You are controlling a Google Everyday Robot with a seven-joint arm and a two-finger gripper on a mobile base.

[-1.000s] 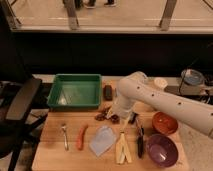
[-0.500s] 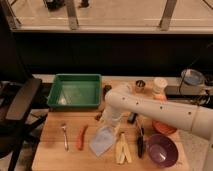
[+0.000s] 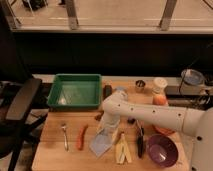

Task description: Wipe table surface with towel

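My gripper (image 3: pixel 108 126) is down low over the wooden table (image 3: pixel 50 159), about mid-table, pointing straight down. My arm (image 3: pixel 155 116) comes in from the right and bends at the elbow right above it.

Grip state: cannot tell. The tip blends into the cloth, so I can't say whether it is clenched, released or holding anything.

The towel (image 3: pixel 101 144) is a pale blue-white, rumpled cloth directly under the gripper, on the side nearer the front edge. Its upper end runs up to the gripper tip. Whether that end is lifted or just bunched, I can't tell; the lower part lies on the table.

Around the gripper:
- Just left: an orange carrot (image 3: pixel 81 137) lying lengthwise. Left of that is a fork (image 3: pixel 65 136). Both are apart from the towel.
- Just right, toward the front: a banana (image 3: pixel 121 148), right beside the towel's edge.
- Further right: a dark utensil (image 3: pixel 140 141), then a purple bowl (image 3: pixel 161 150) at the front right corner.
- Behind and to the left: a green tray (image 3: pixel 75 92) at the back of the table.
- Small brown item (image 3: pixel 99 116) just behind-left of the gripper; can't identify it.
- Behind and to the right, past my arm: a metal cup (image 3: pixel 140 85), a white cup (image 3: pixel 160 84) and an orange fruit (image 3: pixel 159 100).

A black chair (image 3: pixel 22 102) stands off the table's left end, well away from the gripper.
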